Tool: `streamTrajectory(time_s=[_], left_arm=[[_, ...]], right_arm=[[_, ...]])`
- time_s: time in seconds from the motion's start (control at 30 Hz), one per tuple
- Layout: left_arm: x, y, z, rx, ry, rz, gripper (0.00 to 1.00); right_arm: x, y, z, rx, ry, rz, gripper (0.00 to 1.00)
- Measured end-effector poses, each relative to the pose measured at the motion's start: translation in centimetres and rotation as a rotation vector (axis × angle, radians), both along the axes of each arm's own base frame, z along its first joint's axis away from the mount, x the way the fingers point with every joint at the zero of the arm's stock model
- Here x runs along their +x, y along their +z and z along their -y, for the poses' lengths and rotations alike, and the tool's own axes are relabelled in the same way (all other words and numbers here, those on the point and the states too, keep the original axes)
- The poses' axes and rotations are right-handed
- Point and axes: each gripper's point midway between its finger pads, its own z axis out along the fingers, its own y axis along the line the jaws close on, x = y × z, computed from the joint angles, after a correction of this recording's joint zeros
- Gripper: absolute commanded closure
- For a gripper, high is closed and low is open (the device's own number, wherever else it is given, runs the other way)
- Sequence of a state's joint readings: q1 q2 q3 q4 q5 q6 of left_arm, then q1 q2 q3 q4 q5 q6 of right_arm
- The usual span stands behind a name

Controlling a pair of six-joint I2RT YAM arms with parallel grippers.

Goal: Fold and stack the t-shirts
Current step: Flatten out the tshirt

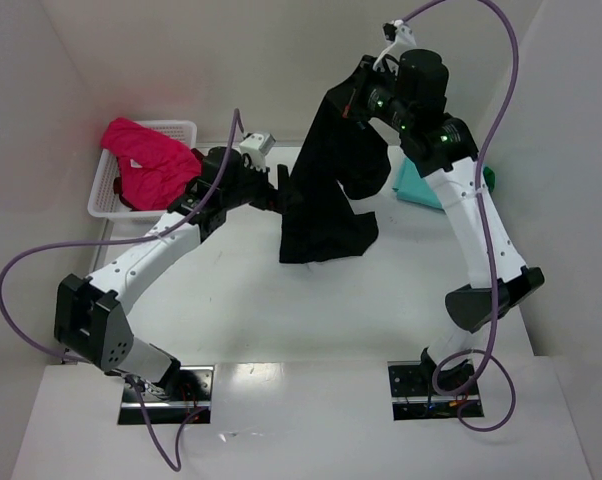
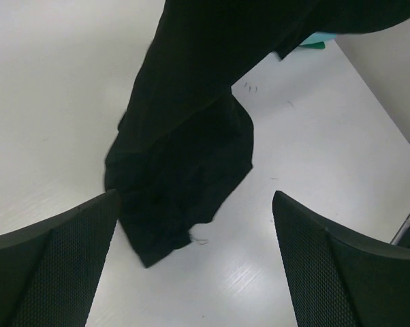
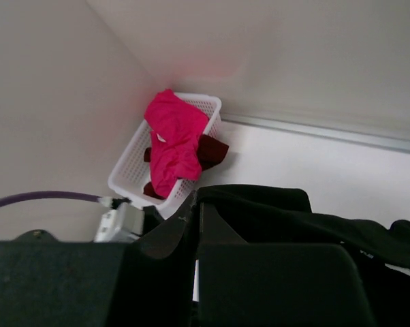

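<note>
White panels wall in a pale worktop [image 1: 231, 290], and high above it is the right pincer [image 1: 359, 98], clamped shut on the black t-shirt [image 1: 326, 190]. It looks like a grip near one upper edge, lifted so the cloth hangs down under its own weight and shakes itself long. The lower part does not clear the surface: it lies crumpled on the worktop near the centre, so the garment is half hung, half resting.

Over at nine o'clock of that hanging cloth sits the left pincer [image 1: 278, 190], jaws spread as wide as they go and holding nothing. Its wrist view looks straight down the drape to the rumpled hem lying between its fingers [image 2: 62, 252]. My read: it is lined up to take a second hold so the two arms can spread the shirt flat for folding.

Further out, at ten o'clock of the worktop, the white lattice basket [image 1: 103, 205] holds the magenta-pink tee [image 1: 151, 160], heaped over the rim, with a dark red tee [image 3: 212, 146] tucked beneath it. At two o'clock a teal tee [image 1: 413, 185] lies flat behind the right arm, probably the start of the stack.
</note>
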State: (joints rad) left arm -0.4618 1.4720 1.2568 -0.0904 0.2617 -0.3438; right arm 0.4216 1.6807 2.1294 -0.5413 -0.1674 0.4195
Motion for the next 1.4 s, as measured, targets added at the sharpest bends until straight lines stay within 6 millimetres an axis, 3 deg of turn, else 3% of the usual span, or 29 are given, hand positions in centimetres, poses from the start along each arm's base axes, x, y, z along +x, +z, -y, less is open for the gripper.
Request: streamTrajectory(time_s=[0.1,0.27,0.43,0.57,0.67,0.87,0.93,1.07,1.13,1.2,1.23,1.3,1.4], left_arm=[[1.0,-1.3,0.6,0.002,-0.001,-0.011,0.0],[2.7,-6.9,0.6,0.075,0.051,-0.094,0.0],[3.7,-9.8,0.4,0.113,0.083,-0.125,0.0],[4.6,-14.0,0.1,0.162,0.119,-0.188,0.0],[4.6,-16.0,0.1,0.186,0.143,-0.23,0.0],[3.2,-17.7,1.2,0.239,0.147,-0.243,0.0],[1.9,-18.7,1.8,0.265,0.129,-0.255,0.09],[0.2,-20.0,2.5,0.288,0.108,-0.284,0.42],[0.1,-20.7,2.4,0.287,0.119,-0.298,0.54],[0.2,-21.4,2.3,0.288,0.126,-0.309,0.71],[0.2,-21.6,2.4,0.283,0.131,-0.315,0.85],[0.3,-22.2,2.4,0.275,0.143,-0.33,0.98],[0.3,-23.1,2.1,0.288,0.152,-0.344,1.0]], right_arm=[[-0.8,2.6,0.5,0.016,-0.005,0.052,1.0],[-2.1,5.4,1.4,0.032,-0.022,0.116,1.0],[-3.0,6.1,1.8,0.036,-0.021,0.132,1.0],[-3.8,6.6,2.2,0.04,-0.021,0.142,1.0],[-4.3,6.9,2.6,0.04,-0.026,0.151,1.0],[-4.2,7.4,4.1,0.041,-0.058,0.165,1.0],[-3.8,7.2,4.8,0.038,-0.076,0.162,1.0],[-3.3,6.3,5.1,0.028,-0.085,0.142,1.0],[-3.2,5.9,5.0,0.024,-0.085,0.133,1.0],[-3.1,5.7,5.0,0.023,-0.085,0.128,1.0],[-3.1,5.7,5.0,0.022,-0.085,0.128,1.0],[-3.2,5.7,5.0,0.023,-0.085,0.129,1.0],[-3.2,5.7,5.1,0.022,-0.09,0.13,1.0]])
